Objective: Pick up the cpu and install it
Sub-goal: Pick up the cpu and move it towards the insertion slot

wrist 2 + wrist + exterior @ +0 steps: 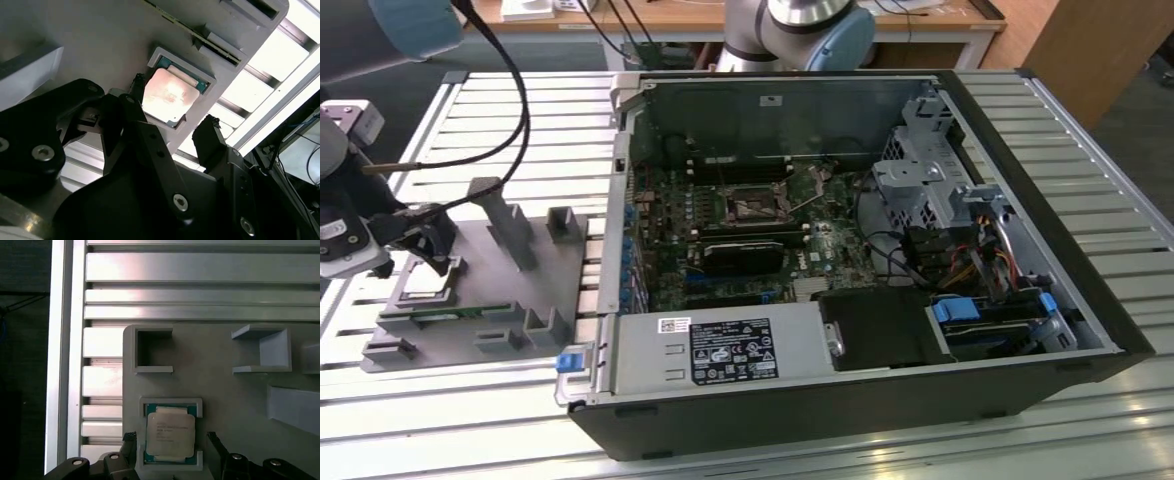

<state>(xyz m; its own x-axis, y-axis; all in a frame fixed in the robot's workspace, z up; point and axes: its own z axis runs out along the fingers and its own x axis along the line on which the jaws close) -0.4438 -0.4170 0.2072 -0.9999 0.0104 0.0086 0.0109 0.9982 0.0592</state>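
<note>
The cpu (170, 432) is a flat silvery square chip with a green edge. It lies in a raised recess of the grey fixture tray (225, 390), at the exterior view's left (427, 288). My gripper (171, 441) hangs just over it, open, one black fingertip (129, 440) on each side of the chip and not touching it. In the second wrist view the cpu (167, 95) shows between the two spread fingers (207, 131) of the gripper (172, 102). In the exterior view the gripper (430, 240) sits over the tray's far-left part. The motherboard's black-framed socket (758, 207) lies inside the open computer case.
The open computer case (854, 400) takes up the middle and right of the slatted metal table (494, 420). Upright pegs (507, 215) and box pockets (152, 350) stand on the tray around the cpu. A black cable (520, 90) loops above the tray.
</note>
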